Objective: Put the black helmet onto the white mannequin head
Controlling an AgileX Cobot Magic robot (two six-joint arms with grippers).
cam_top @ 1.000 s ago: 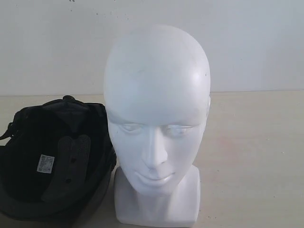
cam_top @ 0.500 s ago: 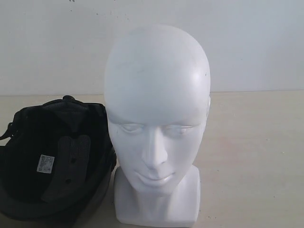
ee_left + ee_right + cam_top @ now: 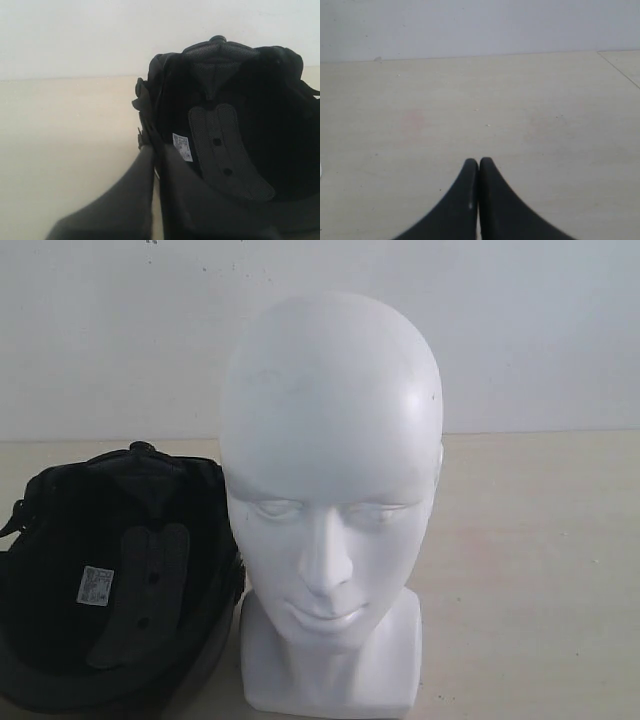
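The black helmet point(image 3: 120, 570) lies open side up at the left of the table, showing its dark padded lining and a small white label. It sits right beside the white mannequin head point(image 3: 330, 470), which stands upright on its squarish base and faces the camera. In the left wrist view my left gripper point(image 3: 157, 152) is shut on the black helmet point(image 3: 240, 125), one finger outside the rim and one inside the lining. My right gripper point(image 3: 479, 161) is shut on nothing above bare table. Neither gripper shows in the exterior view.
A pale wooden tabletop point(image 3: 540, 560) stretches to the right of the head, with a white wall point(image 3: 520, 330) behind. In the right wrist view a table seam point(image 3: 620, 70) runs at the far corner.
The helmet's near rim has dipped very slightly; the mannequin head has not moved.
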